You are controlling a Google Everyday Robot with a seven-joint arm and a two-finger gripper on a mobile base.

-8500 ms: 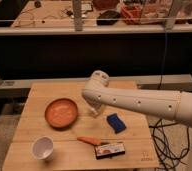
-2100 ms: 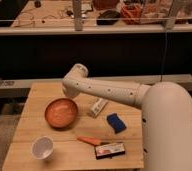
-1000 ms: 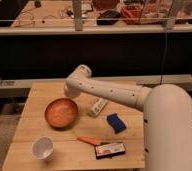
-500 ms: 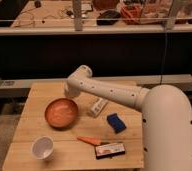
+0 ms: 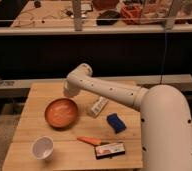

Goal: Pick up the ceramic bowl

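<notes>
The ceramic bowl [image 5: 61, 112] is orange-brown, shallow and upright on the left half of the wooden table [image 5: 34, 95]. My white arm reaches in from the lower right and bends down at its wrist above the table's back. The gripper [image 5: 69, 93] hangs at the arm's end, just above the bowl's far rim. Most of the gripper is hidden by the arm's own end.
A white cup [image 5: 42, 148] stands at the front left. An orange stick-shaped item [image 5: 89, 141] and a small box [image 5: 111, 149] lie at the front. A blue sponge [image 5: 116, 123] and a white packet [image 5: 98, 106] lie right of the bowl. A dark shelf unit stands behind the table.
The arm has swung left from over the table's middle to the bowl's far rim. Over the last second it has hardly moved. The bowl has stayed in place.
</notes>
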